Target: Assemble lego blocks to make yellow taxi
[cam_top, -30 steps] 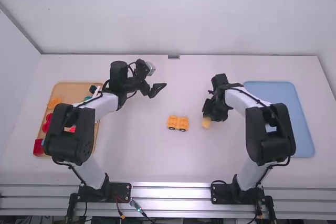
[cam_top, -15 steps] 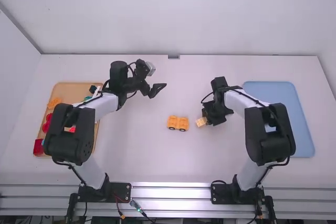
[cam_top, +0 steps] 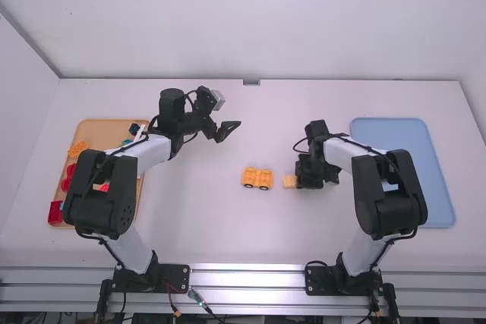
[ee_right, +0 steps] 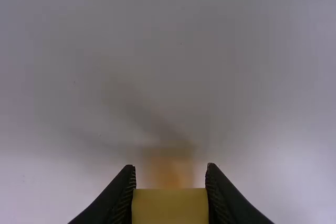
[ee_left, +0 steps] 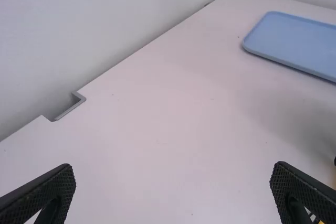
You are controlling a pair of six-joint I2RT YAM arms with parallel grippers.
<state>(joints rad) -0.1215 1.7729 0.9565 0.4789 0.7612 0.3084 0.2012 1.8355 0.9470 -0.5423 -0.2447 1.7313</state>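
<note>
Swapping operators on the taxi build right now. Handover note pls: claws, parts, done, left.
Left claw: open, nothing in it, out over the table.
Right claw: shut on a yellow block, mid-table.
Parts: yellow wheeled piece on the table, left of the held block, gap between. More parts in the orange tray, far left. Blue tray far right.
Done: wheeled piece is out, block gripped.
Left: block not joined yet; probably gets set down on the table beside the wheeled piece next.
</note>
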